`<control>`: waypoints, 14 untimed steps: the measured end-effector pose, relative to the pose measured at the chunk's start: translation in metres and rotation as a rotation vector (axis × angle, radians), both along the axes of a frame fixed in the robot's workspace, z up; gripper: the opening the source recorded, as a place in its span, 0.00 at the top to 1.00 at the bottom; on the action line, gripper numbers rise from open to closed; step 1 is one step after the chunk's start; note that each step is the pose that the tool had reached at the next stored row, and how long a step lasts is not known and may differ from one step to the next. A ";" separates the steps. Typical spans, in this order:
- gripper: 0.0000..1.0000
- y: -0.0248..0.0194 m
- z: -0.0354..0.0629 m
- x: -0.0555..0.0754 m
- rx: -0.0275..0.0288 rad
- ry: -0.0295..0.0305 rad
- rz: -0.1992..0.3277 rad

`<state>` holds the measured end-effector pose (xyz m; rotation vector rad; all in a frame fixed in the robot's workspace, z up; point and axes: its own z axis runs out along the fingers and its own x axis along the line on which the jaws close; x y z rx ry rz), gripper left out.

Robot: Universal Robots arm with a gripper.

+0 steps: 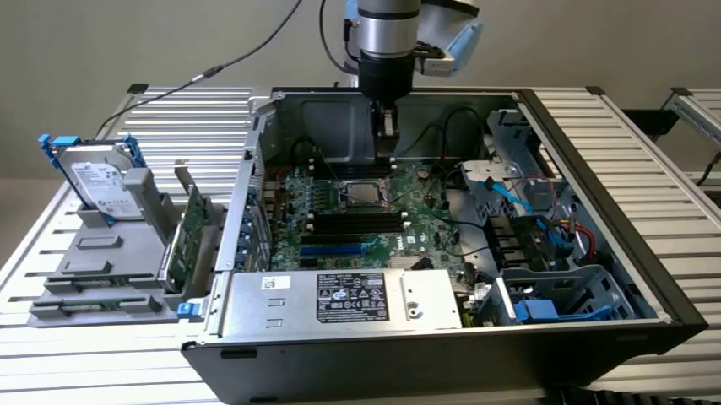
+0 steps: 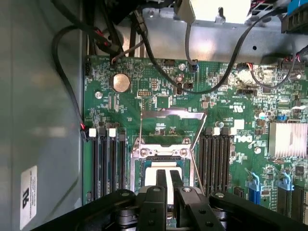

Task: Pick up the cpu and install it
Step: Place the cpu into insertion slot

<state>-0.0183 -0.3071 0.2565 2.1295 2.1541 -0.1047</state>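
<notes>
The black gripper [image 2: 168, 174], jaws nearly clenched, half hides the small flat silvery square cpu [image 2: 151, 176] lying inside the black-and-metal square socket frame [image 2: 161, 153].

cpu [image 2: 150, 177]: partly hid behind pincer [image 2: 168, 174] | socket frame [image 2: 163, 153]: part covered by pincer | arm [image 1: 383, 34]: cut off, ext view top edge | PSU label [image 1: 351, 298] txt: too small

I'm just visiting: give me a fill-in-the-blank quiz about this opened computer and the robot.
The gripper hangs inside the opened computer ___. Nearest it is a small silvery square, the ___. The socket frame's cover plate is flipped ___. The hard drive standing outside has ___ brackets.
Missing words: case; cpu; open; blue.
</notes>
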 end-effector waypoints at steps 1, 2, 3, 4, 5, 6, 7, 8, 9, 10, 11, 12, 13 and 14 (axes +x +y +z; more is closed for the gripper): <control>0.83 0.0000 0.0016 0.003 0.0000 0.0036 0.000; 0.83 0.0000 0.0030 0.006 0.0000 0.0069 0.000; 0.85 0.0000 0.0045 0.009 -0.0001 0.0102 0.000; 0.85 0.0000 0.0061 0.012 0.0000 0.0136 0.001; 0.89 0.0000 0.0078 0.015 0.0000 0.0170 0.001; 0.89 0.0000 0.0093 0.018 0.0000 0.0203 0.001; 0.89 0.0000 0.0108 0.021 0.0000 0.0234 0.001; 0.89 0.0000 0.0120 0.024 0.0000 0.0265 0.001; 0.89 0.0000 0.0129 0.027 0.0000 0.0293 0.001; 0.89 0.0000 0.0135 0.031 0.0001 0.0319 0.001; 0.89 0.0000 0.0139 0.035 0.0002 0.0343 0.001; 0.89 0.0000 0.0140 0.040 0.0001 0.0368 0.002; 0.89 0.0000 0.0140 0.044 0.0001 0.0388 0.001; 0.89 0.0000 0.0141 0.049 0.0000 0.0407 0.001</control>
